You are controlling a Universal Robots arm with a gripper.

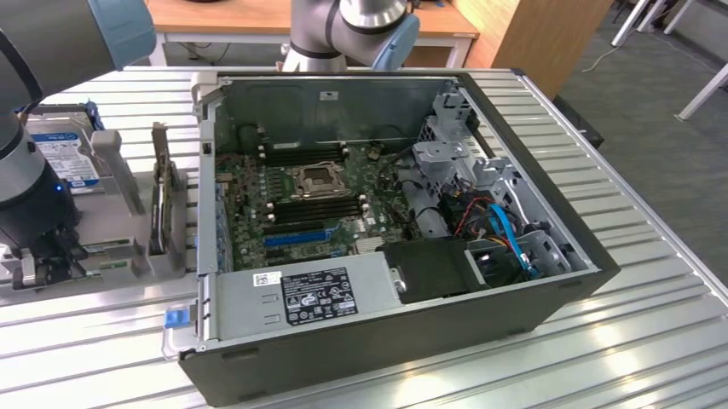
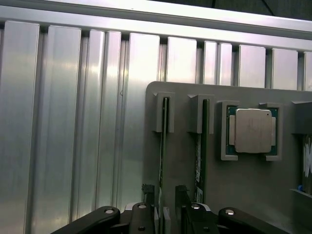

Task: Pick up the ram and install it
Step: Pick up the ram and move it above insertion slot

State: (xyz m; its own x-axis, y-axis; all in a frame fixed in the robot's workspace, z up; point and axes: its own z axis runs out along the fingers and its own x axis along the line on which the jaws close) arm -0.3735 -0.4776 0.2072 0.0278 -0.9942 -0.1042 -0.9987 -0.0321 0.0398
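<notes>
Ram (image 2: 164,146) stands on edge in a grey holder (image 2: 184,156) on the bench (image 2: 73,122). Partly open fingers (image 2: 148,192) straddle one end, gripping nothing.

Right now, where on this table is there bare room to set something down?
Free: bare table slats on the exterior view's right of the computer case, and the slats beside the grey parts holder in the wrist view. Crowded: the holder, with the open gripper over it, and inside the case.
</notes>
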